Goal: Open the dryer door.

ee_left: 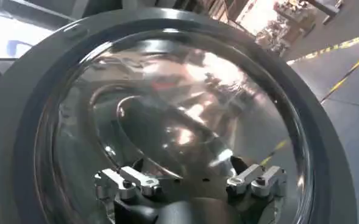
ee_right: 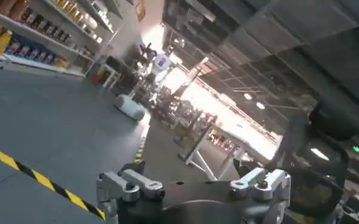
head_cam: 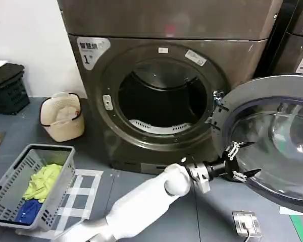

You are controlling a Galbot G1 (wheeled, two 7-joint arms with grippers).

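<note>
the dryer door already stands swung wide, its inner face just ahead of the left hand, whose fingers are spread and grip nothing; to finish well, push gently on the grey rim, not the clear bowl

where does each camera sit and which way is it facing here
Head view: on the robot's head, looking forward and down at the dryer; the left arm reaches to the open dryer door, left gripper open at its inner face.
Left wrist view: on the left wrist, facing the door's clear bowl; open fingers in front.
Right wrist view: on the right wrist, facing away into the room; right gripper open.
Head and left wrist views share the door.
</note>
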